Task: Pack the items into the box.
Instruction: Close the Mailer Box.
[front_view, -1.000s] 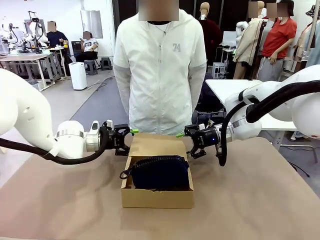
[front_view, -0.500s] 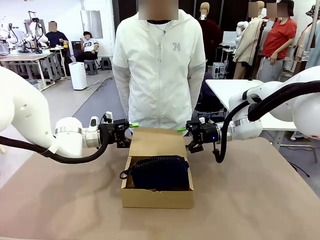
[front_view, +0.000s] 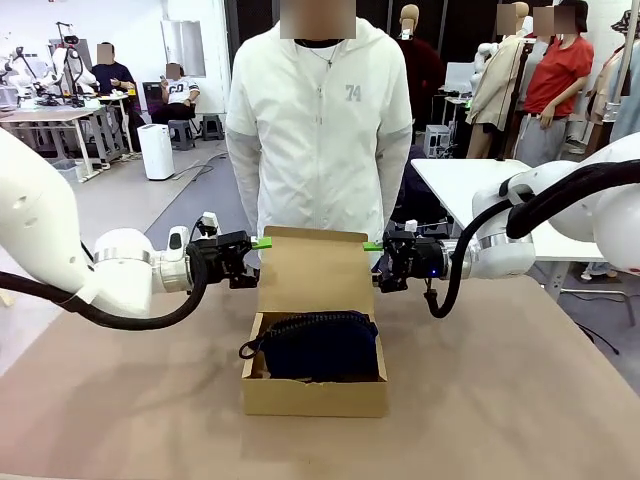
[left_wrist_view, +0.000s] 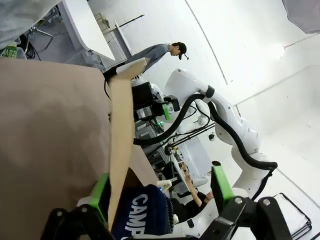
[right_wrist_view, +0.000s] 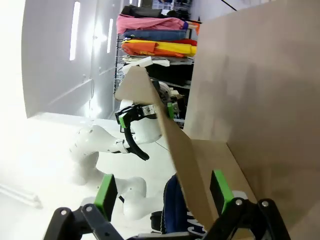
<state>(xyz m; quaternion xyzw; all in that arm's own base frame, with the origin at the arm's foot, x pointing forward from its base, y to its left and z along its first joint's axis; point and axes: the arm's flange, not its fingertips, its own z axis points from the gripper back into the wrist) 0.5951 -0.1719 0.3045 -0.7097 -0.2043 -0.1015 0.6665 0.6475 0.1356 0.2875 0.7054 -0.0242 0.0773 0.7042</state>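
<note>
The brown cardboard box (front_view: 315, 395) sits mid-table with its flap lid (front_view: 312, 272) standing upright at the far side. A navy zippered pouch (front_view: 322, 345) lies inside, its loop poking over the left wall. My left gripper (front_view: 256, 260) is at the flap's left edge and my right gripper (front_view: 378, 264) at its right edge, both open. In the left wrist view the flap (left_wrist_view: 120, 145) runs between the fingers of the left gripper (left_wrist_view: 160, 187), against one green pad, above the pouch (left_wrist_view: 142, 217). The right wrist view shows the flap (right_wrist_view: 172, 150) between the wide jaws of the right gripper (right_wrist_view: 162, 192).
A person in a white zip jacket (front_view: 318, 140) stands just behind the box at the table's far edge, arms down. A white table (front_view: 455, 185) stands at the back right. Bare brown tabletop (front_view: 520, 400) lies on both sides of the box.
Both grippers have risen at the flap's side edges. The flap has swung up from lying back to standing upright.
</note>
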